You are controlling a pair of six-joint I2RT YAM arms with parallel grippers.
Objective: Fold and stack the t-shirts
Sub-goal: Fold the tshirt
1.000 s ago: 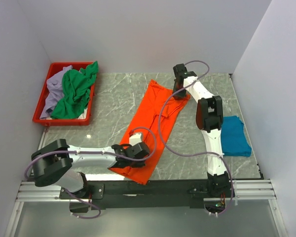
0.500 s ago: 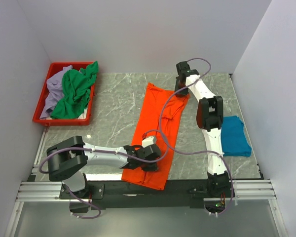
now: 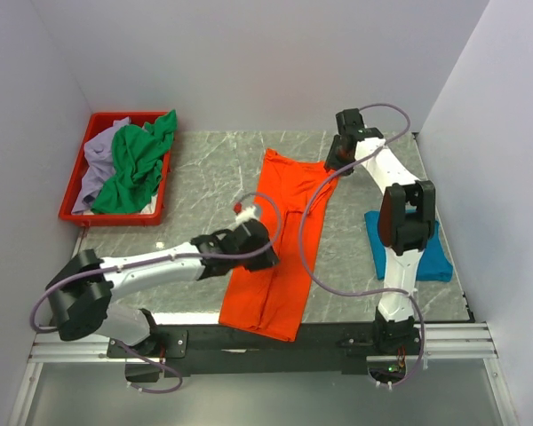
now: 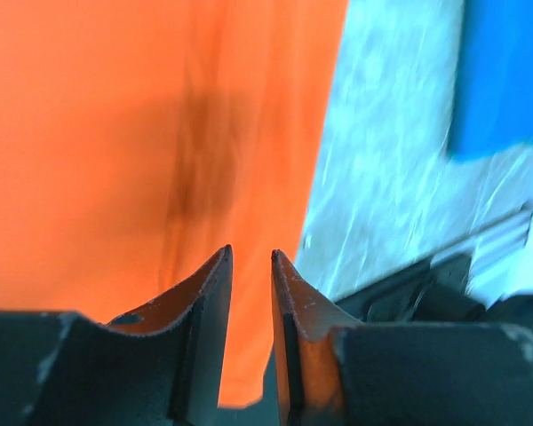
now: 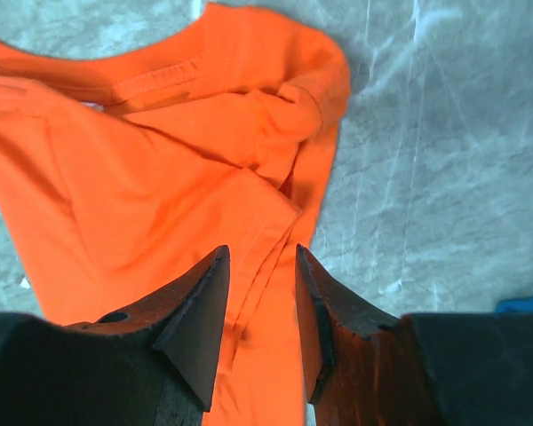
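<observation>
The bright orange t-shirt (image 3: pixel 280 240) lies flat as a long narrow strip down the middle of the table, collar end far, hem at the near edge. My left gripper (image 3: pixel 265 253) hovers over its left middle part, jaws a little apart and empty; the left wrist view shows it (image 4: pixel 249 253) above orange cloth (image 4: pixel 115 133). My right gripper (image 3: pixel 336 160) is open and empty just above the folded sleeve at the shirt's far right corner (image 5: pixel 275 115); the right wrist view shows it (image 5: pixel 259 248). The folded teal t-shirt (image 3: pixel 431 253) lies at the right, partly hidden by the right arm.
A red tray (image 3: pixel 75 177) at the far left holds the crumpled green t-shirt (image 3: pixel 138 164) and the lavender t-shirt (image 3: pixel 96 164). White walls close in the left, back and right sides. The black rail (image 3: pixel 338 333) runs along the near table edge. Purple cables loop over the orange shirt.
My left gripper moved from the shirt's near hem up to its middle and holds nothing. The shirt's near end swung right and now lies straighter. My right arm shifted right, still over the collar end.
</observation>
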